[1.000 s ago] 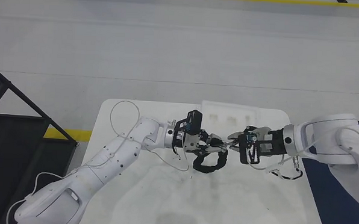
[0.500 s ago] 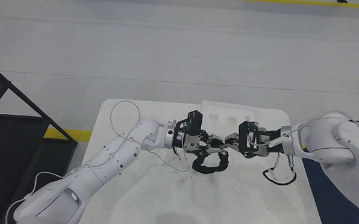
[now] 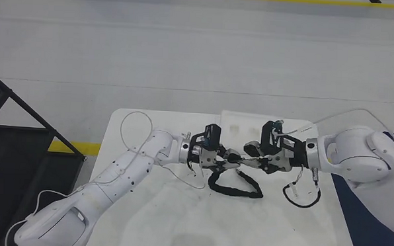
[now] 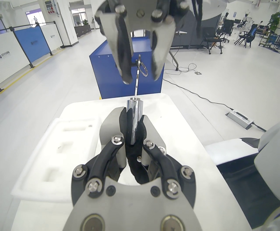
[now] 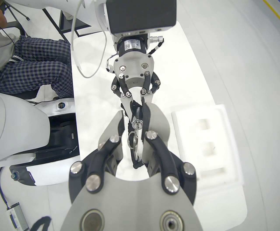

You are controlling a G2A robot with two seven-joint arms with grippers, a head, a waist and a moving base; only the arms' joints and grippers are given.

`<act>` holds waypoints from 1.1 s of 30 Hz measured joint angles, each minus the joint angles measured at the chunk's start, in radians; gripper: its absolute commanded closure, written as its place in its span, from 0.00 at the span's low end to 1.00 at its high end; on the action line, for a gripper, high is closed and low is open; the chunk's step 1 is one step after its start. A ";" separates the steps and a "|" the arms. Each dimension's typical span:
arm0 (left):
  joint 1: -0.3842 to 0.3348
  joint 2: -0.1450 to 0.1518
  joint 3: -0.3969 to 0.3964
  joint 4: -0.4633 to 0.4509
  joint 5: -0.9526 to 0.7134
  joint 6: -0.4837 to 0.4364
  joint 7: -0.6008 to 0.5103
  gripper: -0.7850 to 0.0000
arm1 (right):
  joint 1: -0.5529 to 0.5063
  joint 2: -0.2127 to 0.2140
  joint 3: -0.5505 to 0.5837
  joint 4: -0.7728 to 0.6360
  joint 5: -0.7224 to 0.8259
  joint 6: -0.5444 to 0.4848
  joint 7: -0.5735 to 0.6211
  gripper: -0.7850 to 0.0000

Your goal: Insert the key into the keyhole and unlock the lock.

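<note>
Two likely stiff, slick metal parts: left fingers (image 4: pixel 110 125) clamp the lock (image 4: pixel 135 110); right fingers (image 4: pixel 123 54) gape around its key (image 4: pixel 137 81), three o'clock; back away from the bow.

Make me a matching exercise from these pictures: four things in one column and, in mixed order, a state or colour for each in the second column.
Column A
1 key
2 lock barrel
3 cable
4 foam tray

Column B
a white, with rectangular recesses
b clamped in the left gripper
c black, bent in a loop
d in the keyhole, inside the open right gripper

Pairs: 1-d; 2-b; 3-c; 4-a
</note>
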 measured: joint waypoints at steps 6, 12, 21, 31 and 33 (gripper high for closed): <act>0.017 0.008 -0.003 0.054 0.045 0.000 -0.076 1.00 | -0.043 0.004 0.023 0.029 0.011 -0.007 -0.037 0.00; 0.030 0.008 0.006 0.092 0.110 0.031 -0.172 1.00 | -0.104 0.013 0.062 0.050 -0.003 -0.026 -0.089 0.00; 0.003 -0.023 0.055 0.161 0.161 0.060 -0.272 0.00 | -0.199 0.017 0.095 0.090 -0.037 -0.066 -0.195 0.00; -0.053 -0.064 0.071 0.271 0.116 0.006 -0.199 0.00 | -0.238 -0.007 0.081 0.208 -0.104 -0.166 -0.352 0.00; -0.074 -0.068 0.065 0.292 0.124 0.000 -0.166 0.00 | -0.228 -0.015 0.074 0.237 -0.117 -0.189 -0.379 0.00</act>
